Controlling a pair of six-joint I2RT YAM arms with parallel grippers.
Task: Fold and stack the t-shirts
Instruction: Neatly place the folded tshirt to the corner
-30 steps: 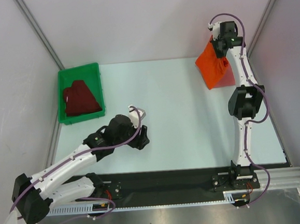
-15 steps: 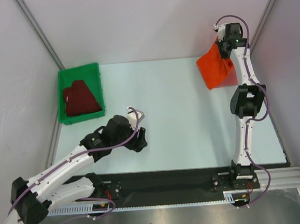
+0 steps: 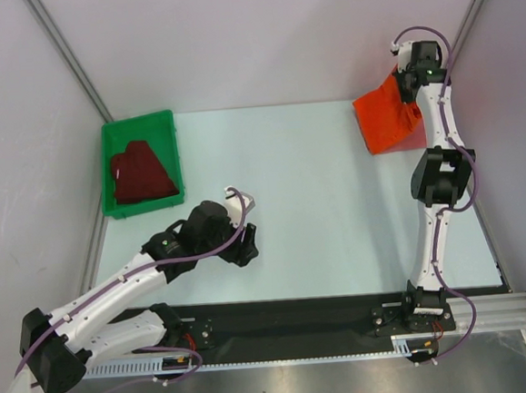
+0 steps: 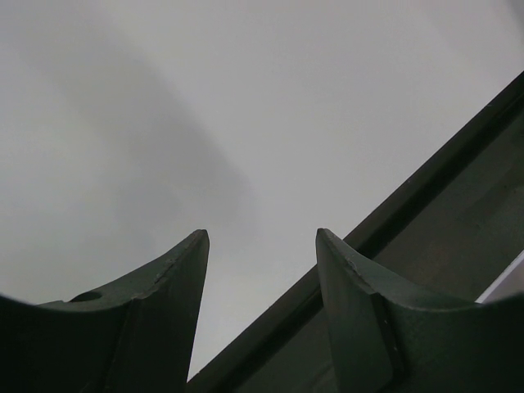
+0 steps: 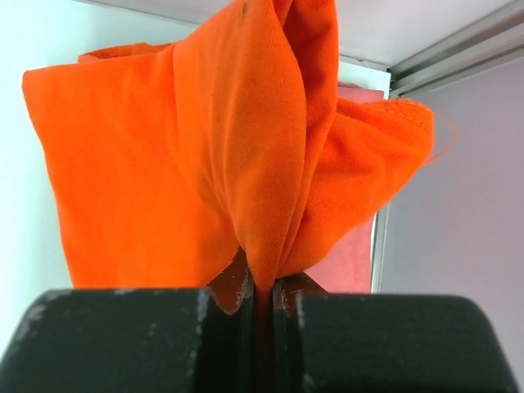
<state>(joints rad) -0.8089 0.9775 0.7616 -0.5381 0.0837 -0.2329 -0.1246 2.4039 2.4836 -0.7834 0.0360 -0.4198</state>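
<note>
The orange t-shirt (image 3: 385, 125) hangs bunched at the table's far right corner, and my right gripper (image 3: 409, 92) is shut on a gathered fold of it. In the right wrist view the orange t-shirt (image 5: 205, 155) fills the frame above my right gripper (image 5: 264, 286), with a pink t-shirt (image 5: 352, 255) lying flat behind it. The maroon t-shirt (image 3: 140, 174) lies crumpled in the green bin (image 3: 139, 122) at the far left. My left gripper (image 3: 245, 243) hovers low over the near-left table, open and empty; its fingers (image 4: 176, 286) frame bare table in the left wrist view.
Grey enclosure walls with metal posts (image 3: 65, 53) close in the table at left, back and right. A black strip (image 3: 300, 314) runs along the near edge by the arm bases, and the black strip (image 4: 442, 213) also crosses the left wrist view.
My right arm has swung the orange t-shirt to the right and a little farther back, toward the corner. The left arm has barely shifted.
</note>
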